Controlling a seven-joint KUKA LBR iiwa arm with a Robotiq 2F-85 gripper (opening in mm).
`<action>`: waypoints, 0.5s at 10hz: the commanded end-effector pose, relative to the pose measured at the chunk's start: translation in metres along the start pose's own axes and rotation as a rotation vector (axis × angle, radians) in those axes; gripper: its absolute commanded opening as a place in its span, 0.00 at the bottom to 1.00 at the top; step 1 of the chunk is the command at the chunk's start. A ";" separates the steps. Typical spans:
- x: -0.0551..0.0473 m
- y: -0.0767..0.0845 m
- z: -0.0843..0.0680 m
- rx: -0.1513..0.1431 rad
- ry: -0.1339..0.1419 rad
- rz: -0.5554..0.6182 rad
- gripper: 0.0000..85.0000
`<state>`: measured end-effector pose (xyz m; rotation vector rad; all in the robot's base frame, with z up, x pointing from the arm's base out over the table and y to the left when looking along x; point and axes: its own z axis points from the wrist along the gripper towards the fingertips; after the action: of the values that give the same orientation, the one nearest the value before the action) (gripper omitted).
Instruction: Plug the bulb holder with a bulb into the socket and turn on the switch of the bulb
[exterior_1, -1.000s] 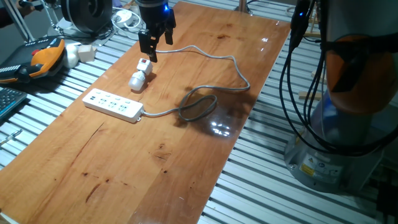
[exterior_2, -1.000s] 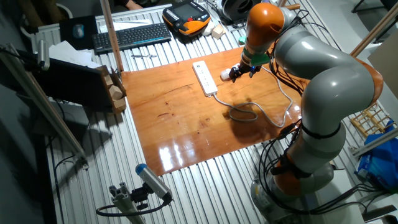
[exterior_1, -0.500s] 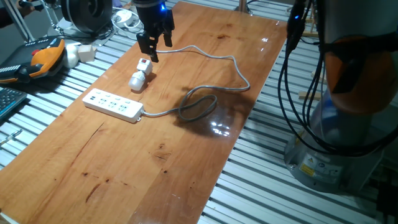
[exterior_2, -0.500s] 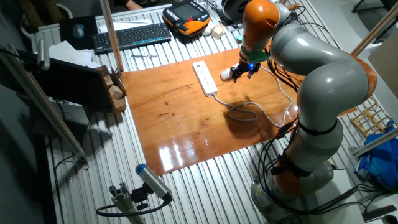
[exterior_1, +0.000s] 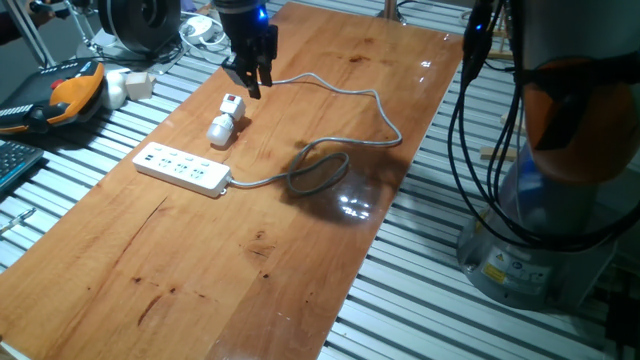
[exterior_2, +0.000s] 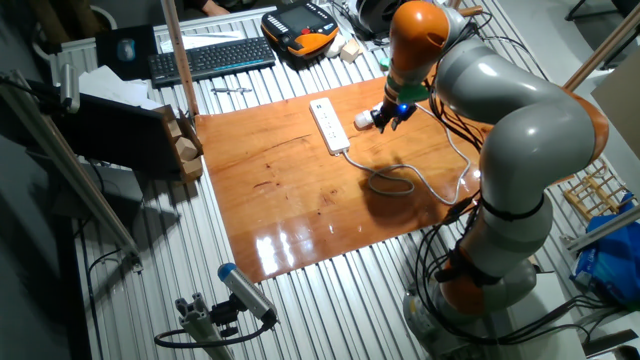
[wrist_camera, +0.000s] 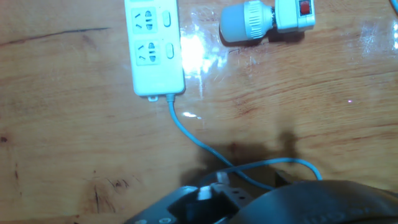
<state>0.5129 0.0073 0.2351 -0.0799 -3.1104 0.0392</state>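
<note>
The bulb holder (exterior_1: 232, 106) lies on its side on the wooden table, its round white bulb (exterior_1: 220, 130) pointing toward the socket (exterior_1: 183, 168), a long white power strip a short way off. My gripper (exterior_1: 252, 88) hovers well above and behind the holder, open, with nothing between its fingers. From the other side, the gripper (exterior_2: 383, 120) looks to be next to the holder (exterior_2: 362, 121), beside the socket (exterior_2: 328, 125). The hand view shows the socket's cable end (wrist_camera: 153, 46), the bulb (wrist_camera: 245, 22) and the holder's red switch (wrist_camera: 304, 7); my gripper's fingers show at the bottom edge there.
The strip's grey cable (exterior_1: 320, 165) loops across the middle of the table and runs back behind my gripper. An orange pendant (exterior_1: 75, 90) and small white boxes (exterior_1: 128, 85) lie off the table's left edge. A keyboard (exterior_2: 212, 57) sits beyond the left edge.
My gripper has partly closed, staying in place, so its fingers look closer together. The holder, bulb and socket have not moved.
</note>
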 end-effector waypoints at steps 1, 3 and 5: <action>0.000 0.001 0.001 -0.003 0.000 0.005 0.00; -0.001 0.001 0.002 0.019 0.014 0.000 0.00; -0.002 0.004 0.000 -0.002 0.034 0.051 0.00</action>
<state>0.5155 0.0110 0.2349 -0.1568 -3.0742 0.0445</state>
